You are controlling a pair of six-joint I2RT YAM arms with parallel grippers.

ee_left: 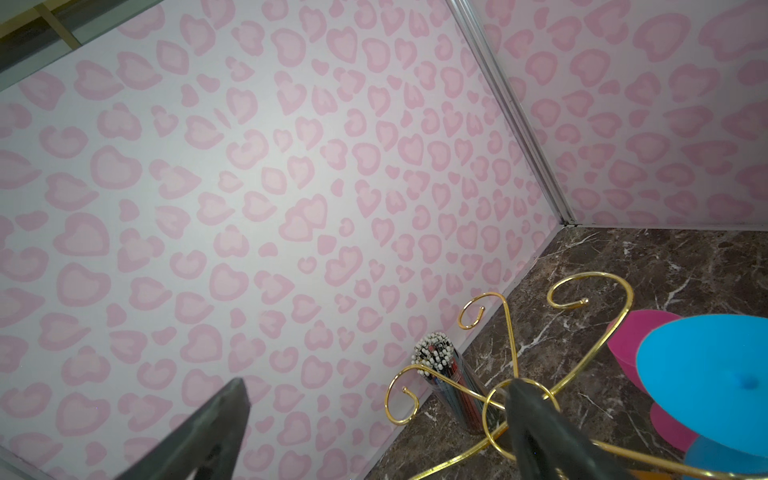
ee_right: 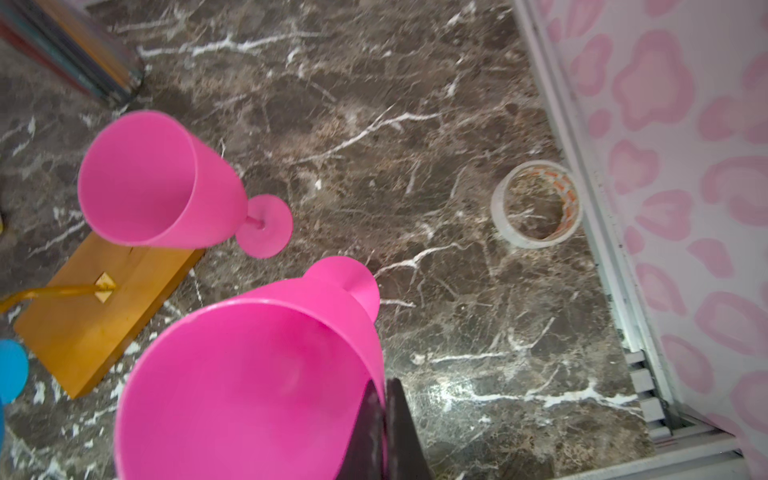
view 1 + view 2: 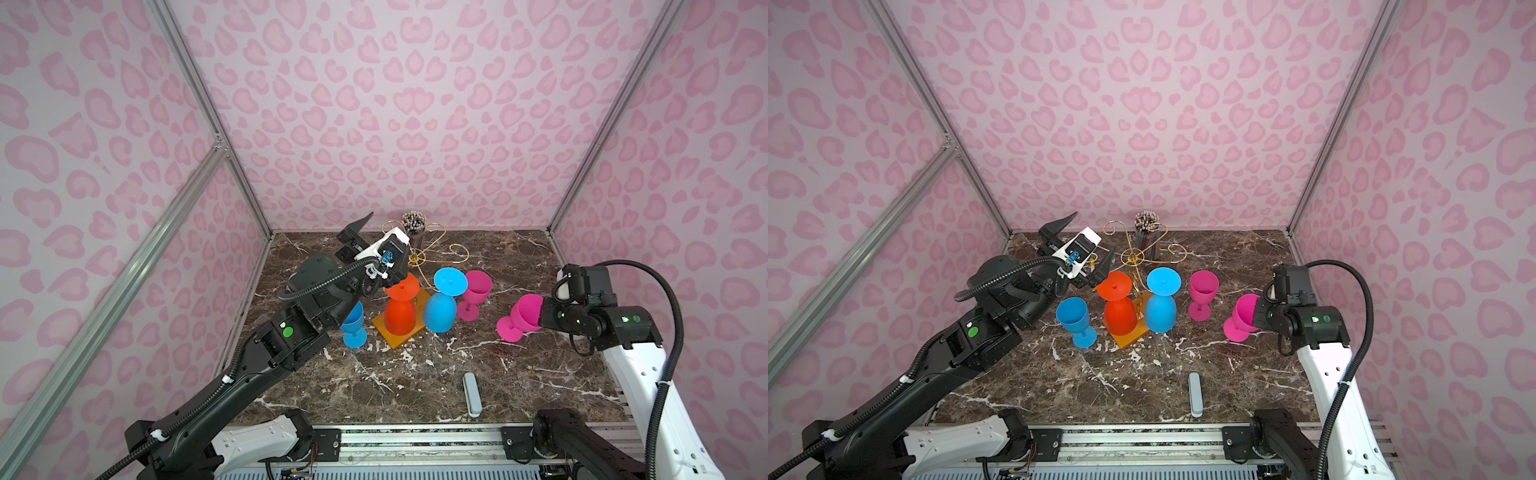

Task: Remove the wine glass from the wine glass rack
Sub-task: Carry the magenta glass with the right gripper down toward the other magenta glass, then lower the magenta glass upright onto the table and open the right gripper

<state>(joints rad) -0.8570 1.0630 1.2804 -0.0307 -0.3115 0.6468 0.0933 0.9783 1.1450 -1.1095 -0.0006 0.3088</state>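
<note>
While left jaws gape by the gold rack [image 2: 95, 324], right jaws apparently pinch a tilted pink glass [image 3: 525, 316].

We find the front tabletop [image 3: 365, 386] open, save a grey bar [image 3: 472, 394]; the wine glass rack [image 3: 1133, 258] is hemmed in — an upright blue glass [image 3: 1075, 320] left, an upright pink glass [image 3: 1203, 293] right, a cup of sticks [image 3: 1147, 235] behind; its hanging orange glass [image 3: 1120, 309] and hanging blue glass [image 3: 1160, 307] leave only a narrow gap between them.
</note>
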